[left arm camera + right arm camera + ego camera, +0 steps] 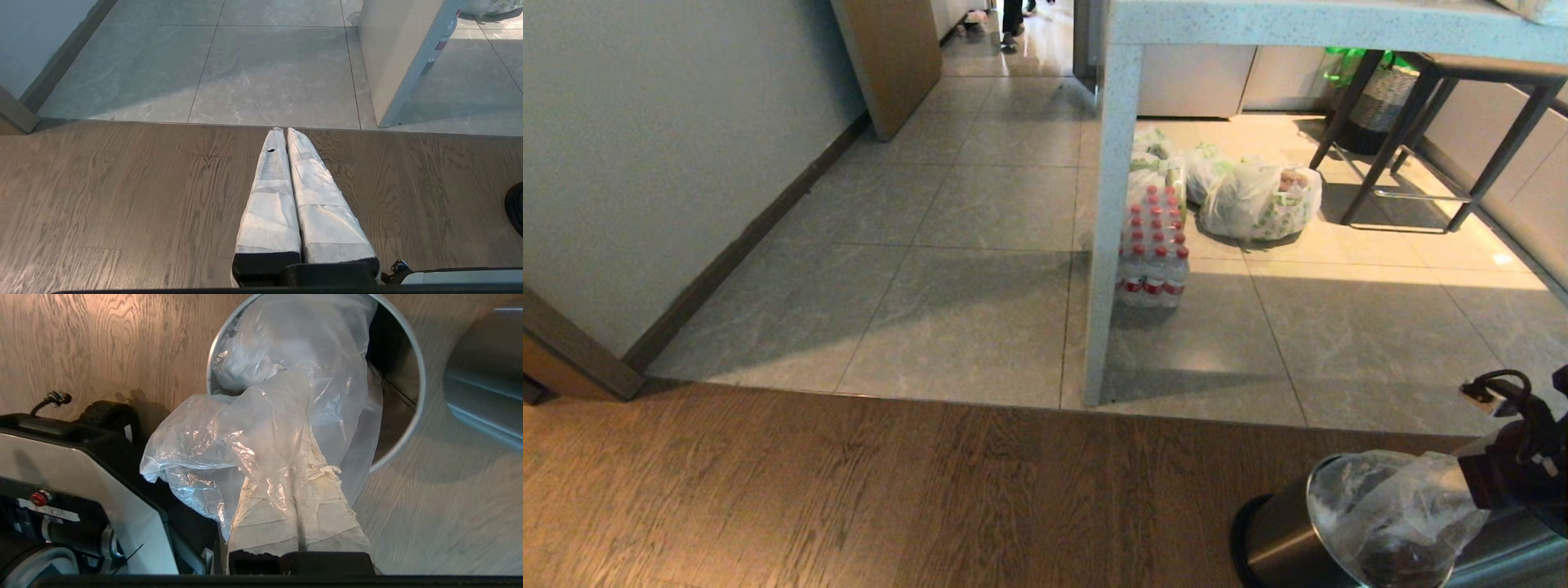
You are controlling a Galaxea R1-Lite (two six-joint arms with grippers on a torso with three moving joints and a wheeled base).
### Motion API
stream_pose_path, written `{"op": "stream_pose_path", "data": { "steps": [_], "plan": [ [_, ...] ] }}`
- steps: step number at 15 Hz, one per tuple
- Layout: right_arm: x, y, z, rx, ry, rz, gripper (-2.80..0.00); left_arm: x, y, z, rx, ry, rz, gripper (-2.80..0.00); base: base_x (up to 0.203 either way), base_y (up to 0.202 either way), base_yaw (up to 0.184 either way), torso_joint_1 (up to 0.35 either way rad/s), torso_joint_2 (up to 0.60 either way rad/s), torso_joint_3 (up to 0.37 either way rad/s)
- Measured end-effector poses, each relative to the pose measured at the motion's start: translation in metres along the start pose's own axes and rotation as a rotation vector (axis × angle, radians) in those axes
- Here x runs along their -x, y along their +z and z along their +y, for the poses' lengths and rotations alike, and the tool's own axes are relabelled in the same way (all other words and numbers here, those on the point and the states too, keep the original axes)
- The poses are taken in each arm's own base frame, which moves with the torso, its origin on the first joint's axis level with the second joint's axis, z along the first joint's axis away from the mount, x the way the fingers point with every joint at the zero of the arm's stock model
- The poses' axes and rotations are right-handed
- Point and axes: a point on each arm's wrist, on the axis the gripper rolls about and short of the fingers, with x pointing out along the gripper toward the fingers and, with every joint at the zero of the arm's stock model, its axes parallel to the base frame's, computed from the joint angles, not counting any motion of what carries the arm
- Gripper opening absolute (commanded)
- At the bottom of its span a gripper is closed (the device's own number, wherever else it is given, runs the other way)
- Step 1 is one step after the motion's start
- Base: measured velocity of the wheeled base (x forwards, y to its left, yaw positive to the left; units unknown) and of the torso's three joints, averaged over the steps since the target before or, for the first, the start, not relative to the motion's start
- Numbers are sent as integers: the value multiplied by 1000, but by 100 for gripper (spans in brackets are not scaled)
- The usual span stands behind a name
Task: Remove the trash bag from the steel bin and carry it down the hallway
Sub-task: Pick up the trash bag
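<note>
**Bag gripped, lift out of the bin under way**

The right gripper [300, 477], its tape-wrapped fingers [261, 514] pressed together, is clamped on the gathered top of the thin, clear, wrinkly plastic trash bag [278, 400]. The bag's loose mouth spills over the fingers, while its lower part, with greyish-white rubbish showing through, sits inside the small round brushed-steel bin [1278, 539]. In the head view the bin stands on the brown wood-plank floor [890, 490] at the lower right, with the dark right wrist just above and beside its rim.

The left gripper [286, 132] hangs idle over the wood floor, well apart from the bin, its two white-wrapped fingers closed against each other on nothing.

The step in hand looks like the pull-out: the grip is made, but the bag is not yet clear of the bin. The next move calls for a steady, straight lift, high enough for the bag's bulging bottom to pass the rim without snagging or tearing the thin film.

Beyond the wood lie grey floor tiles [980, 310], a pale speckled counter leg [1107, 229] with a shrink-wrapped pack of red-capped bottles [1153, 249] beside it, and white bags with green print [1258, 200].
</note>
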Motion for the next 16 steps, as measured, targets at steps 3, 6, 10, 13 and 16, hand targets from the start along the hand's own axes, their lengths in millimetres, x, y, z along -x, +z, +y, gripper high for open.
{"op": "stream_pose_path", "data": {
  "steps": [3, 6, 10, 13, 16],
  "plan": [
    [17, 0, 0, -32, -22, -10, -280, 0, 0, 0, 0, 0, 0, -280, 0, 0, 0, 0, 0, 0],
    [31, 9, -12, -67, -63, -42, -280, 0, 0, 0, 0, 0, 0, -280, 0, 0, 0, 0, 0, 0],
    [47, 18, -33, -96, -126, -87, -280, 0, 0, 0, 0, 0, 0, -280, 0, 0, 0, 0, 0, 0],
    [55, 26, -48, -105, -168, -117, -280, 0, 0, 0, 0, 0, 0, -280, 0, 0, 0, 0, 0, 0],
    [48, 26, -58, -123, -164, -104, -280, 0, 0, 0, -1, 0, 0, -280, 0, 0, 0, 0, 0, 0]
  ]
}}
